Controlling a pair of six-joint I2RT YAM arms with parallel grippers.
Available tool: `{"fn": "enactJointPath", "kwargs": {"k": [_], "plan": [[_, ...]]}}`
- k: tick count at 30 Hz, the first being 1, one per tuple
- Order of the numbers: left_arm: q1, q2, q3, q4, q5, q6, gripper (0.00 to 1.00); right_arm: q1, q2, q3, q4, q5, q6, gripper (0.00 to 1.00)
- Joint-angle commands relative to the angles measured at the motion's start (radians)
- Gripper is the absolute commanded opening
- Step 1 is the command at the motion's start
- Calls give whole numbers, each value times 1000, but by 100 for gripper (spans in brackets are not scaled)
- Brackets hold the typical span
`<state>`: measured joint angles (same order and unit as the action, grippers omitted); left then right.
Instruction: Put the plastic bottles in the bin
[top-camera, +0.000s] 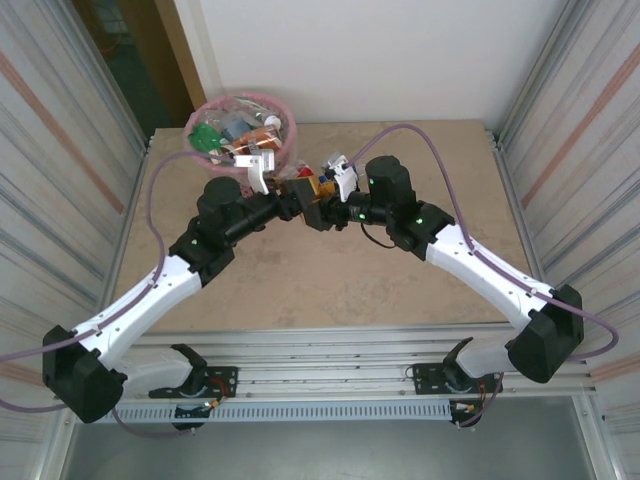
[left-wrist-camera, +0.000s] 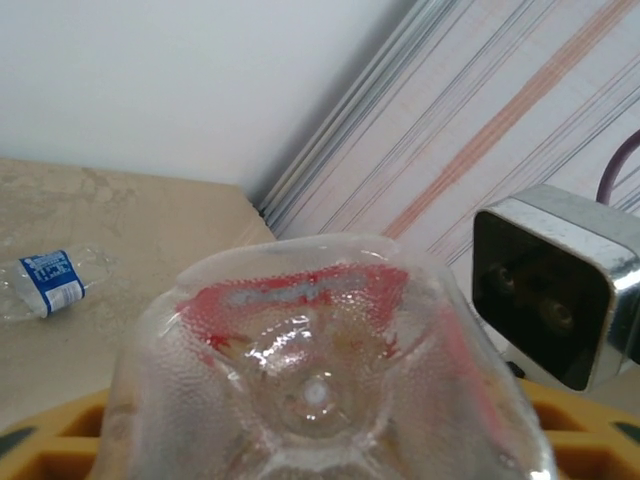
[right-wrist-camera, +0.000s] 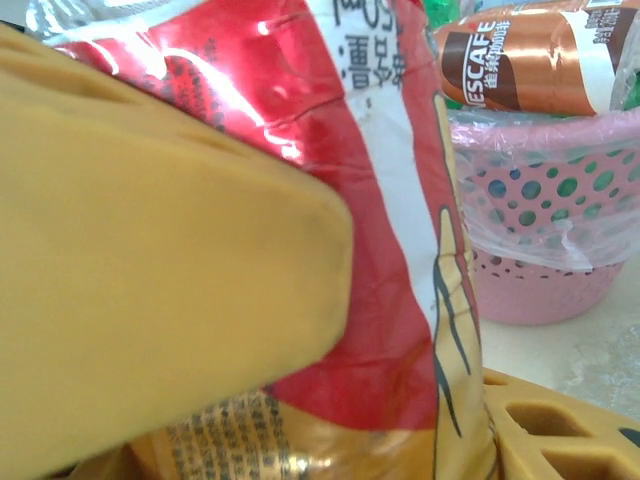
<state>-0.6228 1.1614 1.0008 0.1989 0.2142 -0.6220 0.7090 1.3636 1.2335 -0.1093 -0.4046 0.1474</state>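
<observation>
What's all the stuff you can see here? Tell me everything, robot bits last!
bin: one, pink, far left corner of the table.
bottles in the bin: several, green, clear and brown, a Nescafe bottle on top.
red-label bottle: one, clear, held up beside the bin.
blue-label bottle: one, clear, lying on the table.
table: one, beige.
left gripper: one, yellow fingers either side of the red-label bottle's base.
right gripper: one, yellow pads, shut on the red-label bottle.

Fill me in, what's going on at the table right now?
The right gripper is clamped on a red-labelled bottle close to the pink bin, which already holds several bottles. The left gripper has what looks like that bottle's base between its fingers, perhaps a handover. One blue-labelled bottle lies on the table.
</observation>
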Motion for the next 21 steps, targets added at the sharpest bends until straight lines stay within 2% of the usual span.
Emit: {"fn": "enactJointPath", "kwargs": {"k": [1,6,9,14,21], "plan": [[59,-13,57,-35,16,27,41,-1,-22,55,11,8,4,59],[182,9,253,-218,21,128,37,-16,-47,83,-57,88,-6,90],[286,55,382,-332,31,167,36,-33,-71,80,-91,181,-1,98],[521,163,538,-372,209,97,36,-76,-97,77,-167,331,23,98],[663,309,686,-382,256,79,37,-166,-109,44,-232,426,94,98]]}}
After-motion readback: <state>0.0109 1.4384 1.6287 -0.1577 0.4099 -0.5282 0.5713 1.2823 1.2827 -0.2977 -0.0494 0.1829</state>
